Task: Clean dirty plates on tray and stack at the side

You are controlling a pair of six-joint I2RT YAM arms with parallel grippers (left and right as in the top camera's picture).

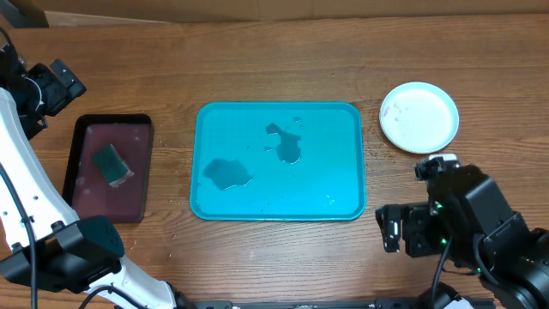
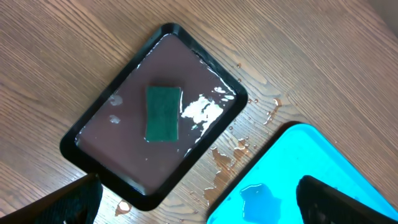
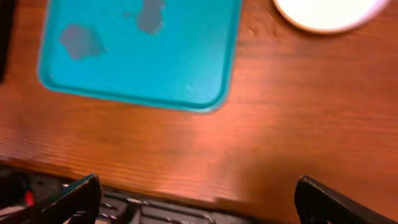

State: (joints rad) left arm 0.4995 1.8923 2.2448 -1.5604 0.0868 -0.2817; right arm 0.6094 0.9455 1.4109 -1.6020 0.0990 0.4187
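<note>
The turquoise tray [image 1: 334,176] lies mid-table and holds only puddles of water [image 1: 227,173]; no plate is on it. To its right, on the wood, sits a round white plate [image 1: 419,117] with faint reddish specks near its left rim; I cannot tell whether others lie under it. The right wrist view cuts the plate [image 3: 329,11] off at the top, with the tray [image 3: 143,56] at upper left. My right gripper [image 1: 410,232] hovers open near the table's front edge, holding nothing. My left gripper [image 1: 47,90] is open and empty at the far left, near the dark maroon tray's corner [image 2: 323,165].
A dark maroon tray [image 1: 90,193] with a black rim lies left of the turquoise one, wet, with a green sponge [image 1: 112,165] on it. In the left wrist view, water drops [image 2: 227,155] spot the wood between the two trays. The table's front edge [image 3: 186,202] is close below my right gripper.
</note>
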